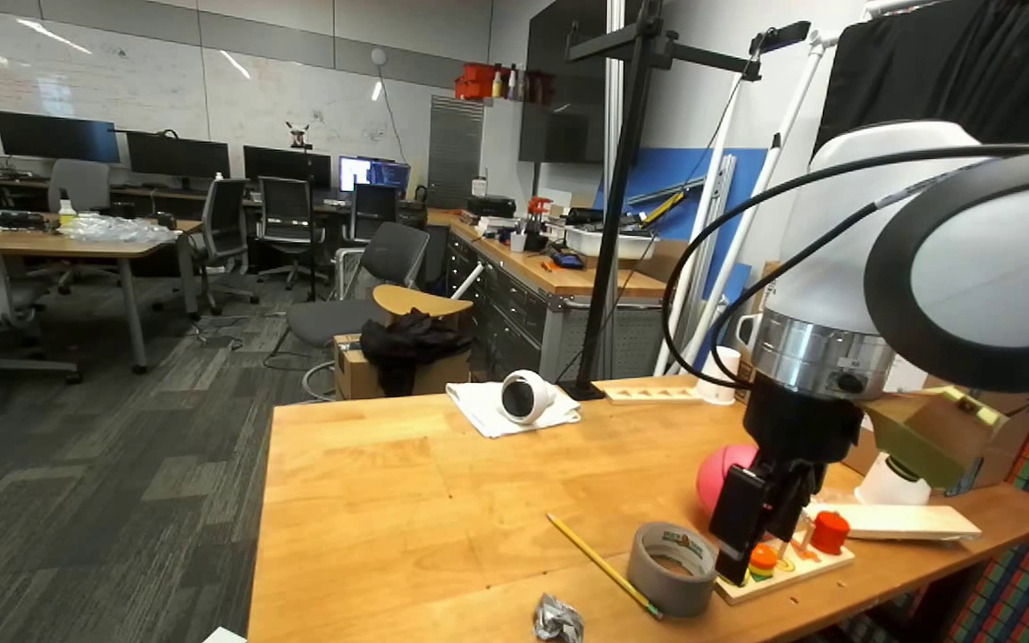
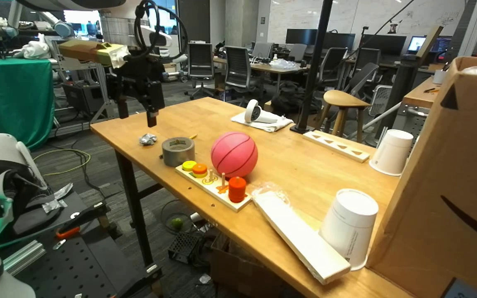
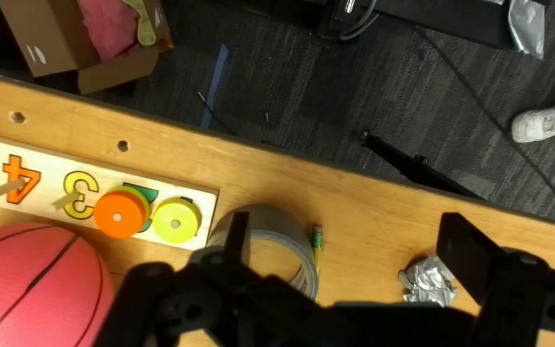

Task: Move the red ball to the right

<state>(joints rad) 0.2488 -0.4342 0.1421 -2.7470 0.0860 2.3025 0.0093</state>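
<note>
Claw [image 3: 344,236] agape, pink cloth [image 3: 111,29] in box [image 3: 41,33]

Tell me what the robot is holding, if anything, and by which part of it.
Nothing is held: the jaws stand wide apart, and the red ball sits on the table.

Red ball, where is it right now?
In an exterior view, the red ball sits on the table beside the numbered peg board, near the tape roll; the wrist view shows it at lower left.
</note>
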